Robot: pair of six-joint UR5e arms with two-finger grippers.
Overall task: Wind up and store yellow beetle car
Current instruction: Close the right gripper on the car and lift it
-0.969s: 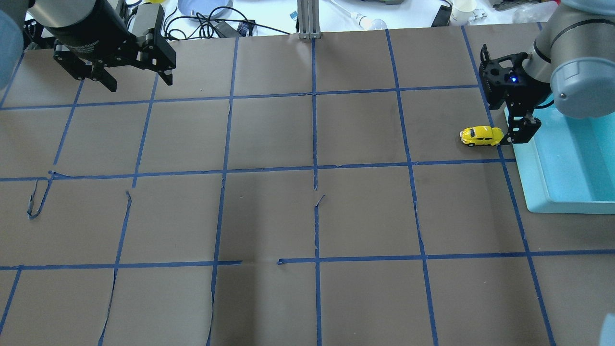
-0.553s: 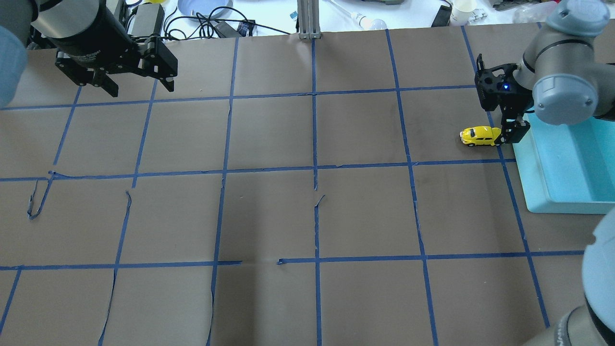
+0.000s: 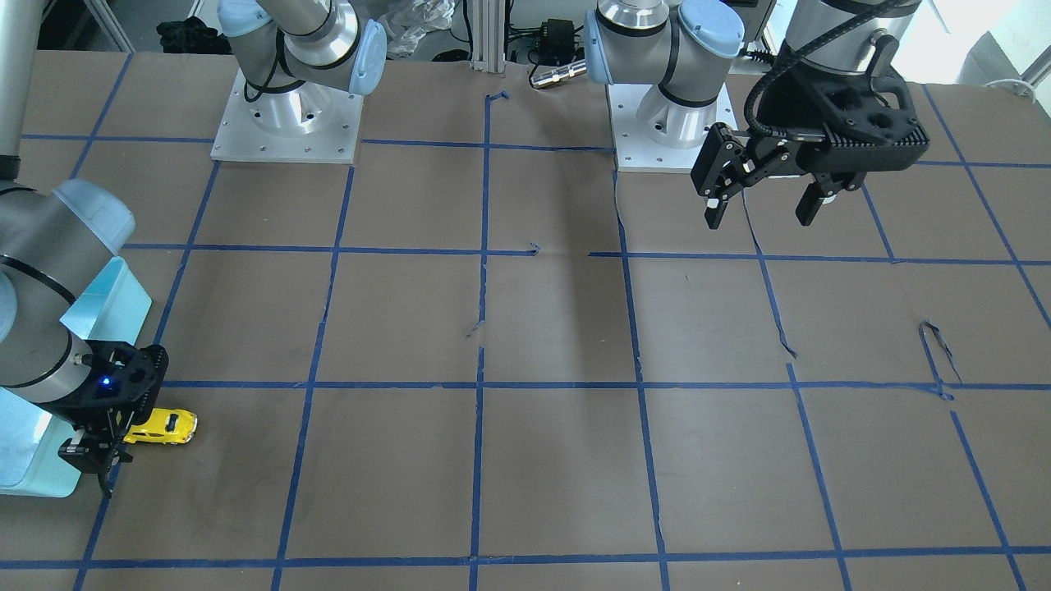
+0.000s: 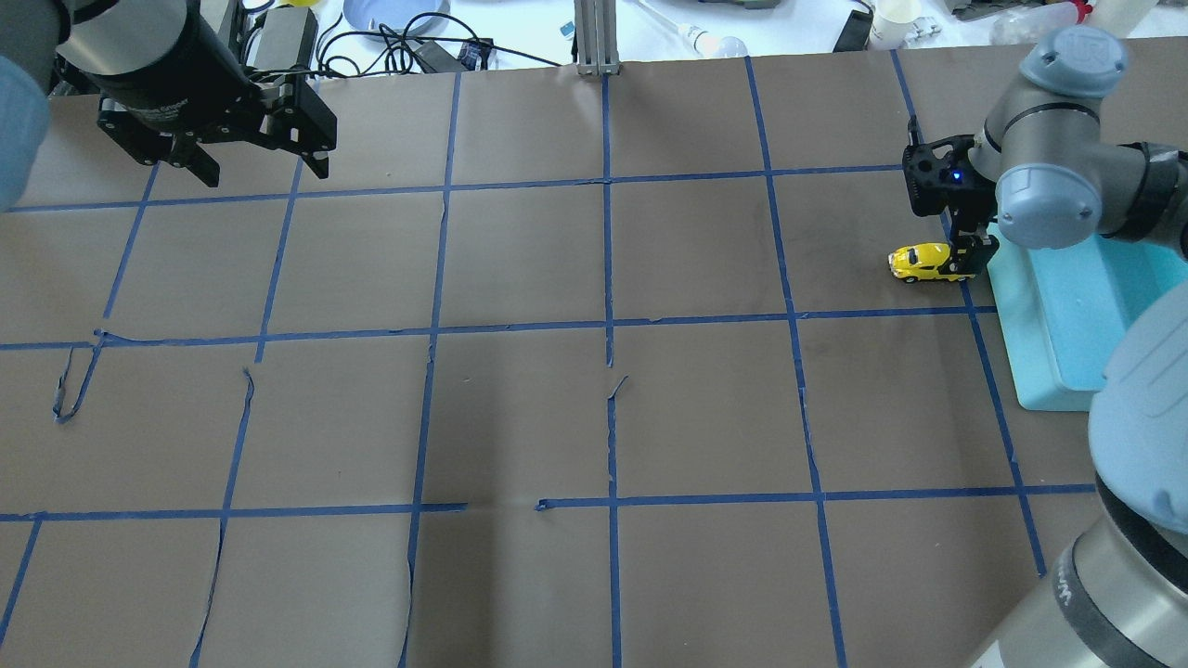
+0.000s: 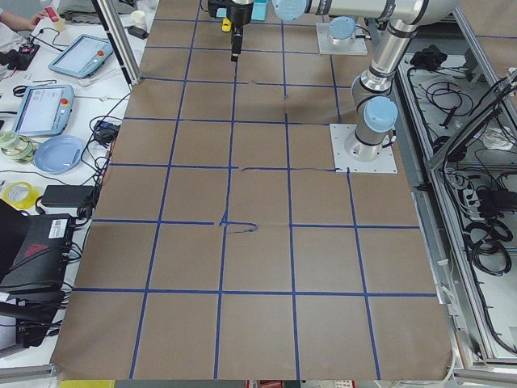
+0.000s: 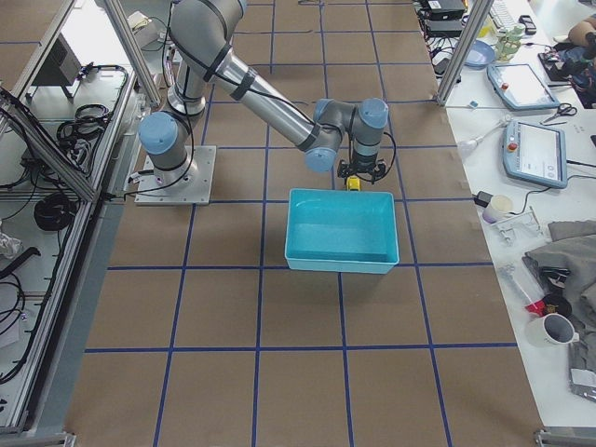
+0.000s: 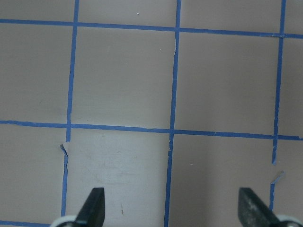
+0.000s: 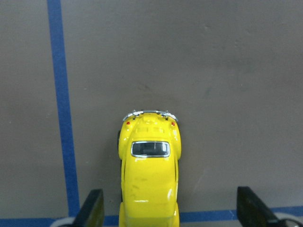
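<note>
The right end effector point(image 8: 170, 204), fingers spread, is straddling the yellow beetle car point(image 8: 149, 175), which is sitting on the tabletop point(image 4: 705, 408) at far right, just beside the left wall of the teal bin point(image 4: 1067, 315). The car is lying nearer 1 finger, so centring before closing seems advisable. Open tabletop leftward is giving room for a winding stroke, while the bin wall is closing off the right. The left end effector point(image 7: 171, 202), also spread, is hovering at far left.
</note>
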